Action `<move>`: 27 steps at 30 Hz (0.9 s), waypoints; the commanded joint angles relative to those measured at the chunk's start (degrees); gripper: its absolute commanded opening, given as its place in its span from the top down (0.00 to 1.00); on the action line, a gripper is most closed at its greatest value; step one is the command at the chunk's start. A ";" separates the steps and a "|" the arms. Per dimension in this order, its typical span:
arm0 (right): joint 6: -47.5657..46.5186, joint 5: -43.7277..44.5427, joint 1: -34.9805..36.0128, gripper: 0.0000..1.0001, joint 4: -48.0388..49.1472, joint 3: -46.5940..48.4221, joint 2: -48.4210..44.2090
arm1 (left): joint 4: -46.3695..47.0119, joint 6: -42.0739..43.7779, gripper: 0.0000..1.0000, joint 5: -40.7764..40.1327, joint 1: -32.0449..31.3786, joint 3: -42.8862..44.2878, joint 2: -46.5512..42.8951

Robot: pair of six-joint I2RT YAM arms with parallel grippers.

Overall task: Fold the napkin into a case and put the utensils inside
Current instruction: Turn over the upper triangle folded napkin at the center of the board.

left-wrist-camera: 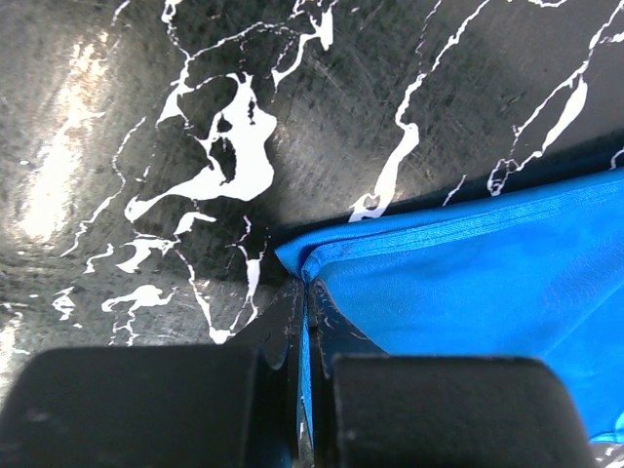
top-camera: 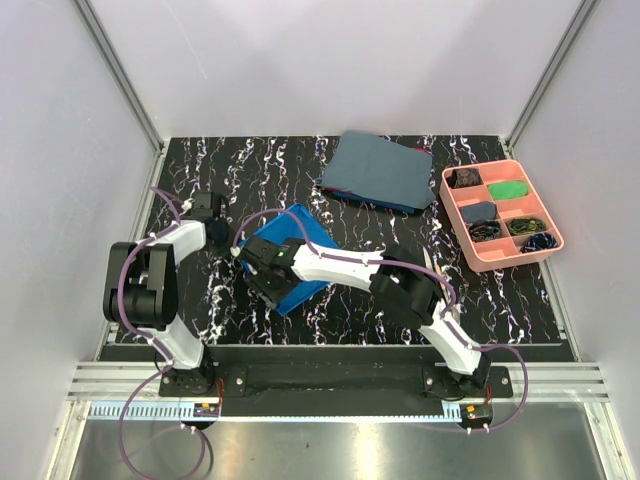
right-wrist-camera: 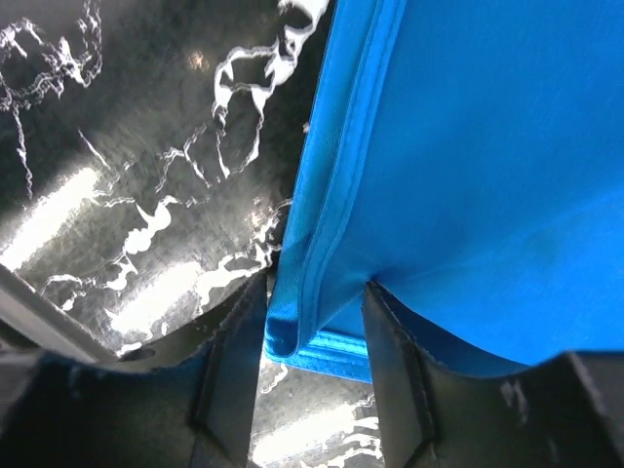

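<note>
A: Where does the napkin (top-camera: 303,230) lie?
B: Left of centre on the black marbled table (top-camera: 500,300). It is doubled over along at least one edge, and the right arm reaches across it.
A: And the left gripper (left-wrist-camera: 302,327)?
B: It is pinched tight on the napkin's left corner, with the thin blue cloth squeezed between its fingers.
A: And the right gripper (right-wrist-camera: 310,341)?
B: It is roughly half spread, one finger on either side of a folded hem. Whether the fingers press the cloth cannot be told.
</note>
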 commanded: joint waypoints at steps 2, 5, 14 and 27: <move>-0.68 5.31 1.12 0.54 0.17 0.94 3.57 | 0.01 -0.73 1.00 4.08 0.72 0.18 2.05; 0.29 7.60 2.08 0.60 -1.41 1.03 3.93 | -0.16 -0.65 1.00 4.87 1.07 0.70 2.40; -1.82 14.73 3.40 0.43 -5.71 3.31 -0.99 | -0.60 0.23 1.00 4.70 1.69 1.06 3.02; -3.75 10.95 5.60 0.48 -4.66 5.42 -1.34 | -0.95 0.50 1.00 5.40 2.30 1.76 3.64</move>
